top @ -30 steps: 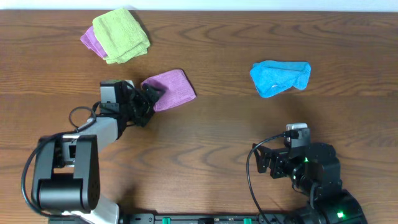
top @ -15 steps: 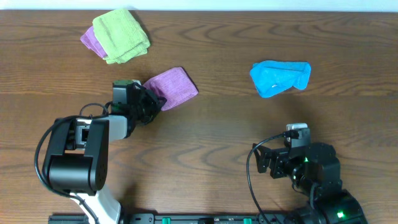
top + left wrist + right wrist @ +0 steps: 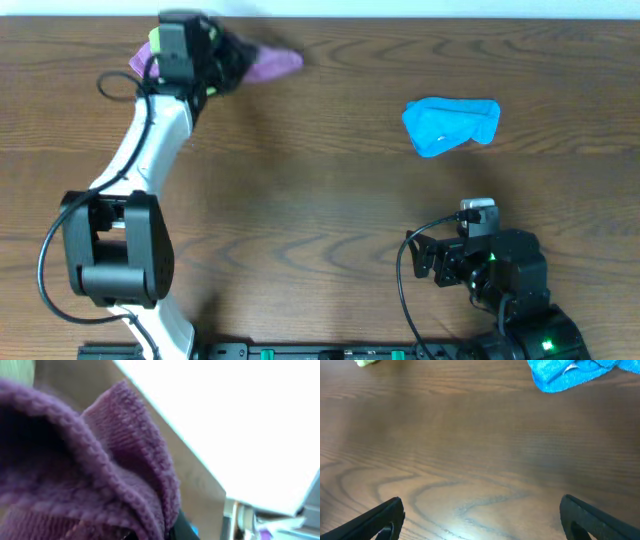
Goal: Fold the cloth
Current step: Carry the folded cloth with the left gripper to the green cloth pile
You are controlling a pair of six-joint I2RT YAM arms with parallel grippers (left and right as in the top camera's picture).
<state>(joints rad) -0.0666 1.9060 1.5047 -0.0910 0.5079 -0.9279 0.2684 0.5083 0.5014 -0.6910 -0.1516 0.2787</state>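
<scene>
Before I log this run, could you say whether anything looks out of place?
Yes: the purple cloth is bunched in the left pincer at the far edge of the table, not laid flat; the blue cloth lies crumpled.

bare wood of the table point(image 3: 320, 200) lies open through the middle; the blue cloth point(image 3: 450, 125) sits far right; the left arm point(image 3: 150, 140) spans the left side to the far edge, the cloth point(image 3: 272, 63) jutting rightward from its tip

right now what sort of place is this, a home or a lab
Probably a robotics test bench: two robot arms stand at a brown wood-grain table, with a crumpled bright blue terry cloth on it and a lilac-purple terry washcloth in the left gripper.
</scene>
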